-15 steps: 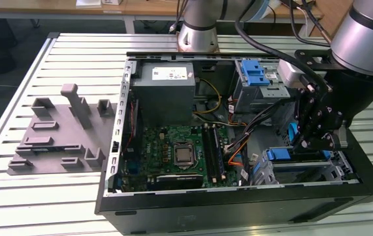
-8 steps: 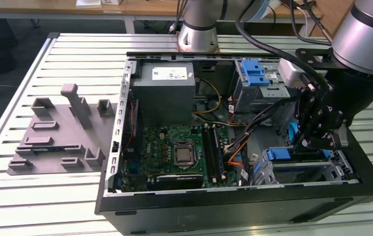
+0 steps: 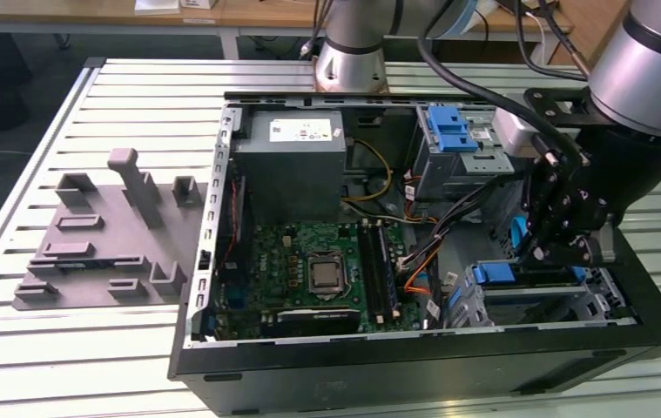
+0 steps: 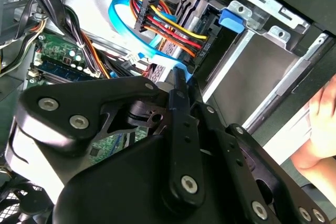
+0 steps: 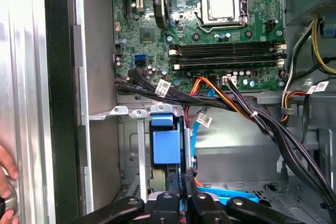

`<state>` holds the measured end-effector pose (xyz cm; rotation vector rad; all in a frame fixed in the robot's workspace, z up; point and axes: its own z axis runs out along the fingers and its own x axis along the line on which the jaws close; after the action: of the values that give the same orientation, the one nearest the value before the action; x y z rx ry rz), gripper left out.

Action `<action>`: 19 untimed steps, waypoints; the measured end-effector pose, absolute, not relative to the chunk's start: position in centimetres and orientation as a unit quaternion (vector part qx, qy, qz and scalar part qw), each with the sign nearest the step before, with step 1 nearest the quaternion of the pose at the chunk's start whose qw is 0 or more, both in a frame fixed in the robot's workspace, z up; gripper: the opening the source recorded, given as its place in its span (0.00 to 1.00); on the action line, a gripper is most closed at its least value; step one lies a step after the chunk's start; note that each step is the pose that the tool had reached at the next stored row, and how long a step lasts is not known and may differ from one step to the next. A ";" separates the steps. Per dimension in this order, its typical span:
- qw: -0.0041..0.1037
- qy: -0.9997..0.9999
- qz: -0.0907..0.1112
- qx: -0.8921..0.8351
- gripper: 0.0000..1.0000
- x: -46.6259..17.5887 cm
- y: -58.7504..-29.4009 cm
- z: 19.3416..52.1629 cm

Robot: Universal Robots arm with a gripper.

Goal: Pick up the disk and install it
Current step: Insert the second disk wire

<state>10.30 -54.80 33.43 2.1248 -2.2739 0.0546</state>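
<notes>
The claw point(image 3: 565, 252), pinched tight on the edge-up disk point(image 5: 185, 150), hangs inside the computer case point(image 3: 423, 357) above the drive cage point(image 3: 539, 292)

**Open computer case on slatted table, arm reaching into its drive bay**

An open computer case point(image 3: 423, 366) lies on a slatted table point(image 3: 28, 348), with a fixture plate point(image 3: 110, 252) beside it toward the exterior view's left. Inside, the motherboard point(image 3: 319, 270) sits in the middle, the power supply box point(image 3: 295, 165) behind it, and a drive cage point(image 3: 458, 144) toward the exterior view's right. The gripper point(image 3: 563, 248) hangs inside the case at the exterior view's right, above the drive bay point(image 3: 534, 292). A person's hand point(image 5: 6, 187) rests outside the case wall in the first wrist view.
</notes>
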 end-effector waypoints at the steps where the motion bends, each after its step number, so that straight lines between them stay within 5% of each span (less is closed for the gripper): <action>1: 0.014 -0.730 0.017 0.683 0.16 10.3 -54.8 33.4; 19: 0.013 -0.731 0.016 0.683 0.16 10.3 -55.0 33.0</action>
<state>10.30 -55.03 32.98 2.1265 -2.2757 0.0507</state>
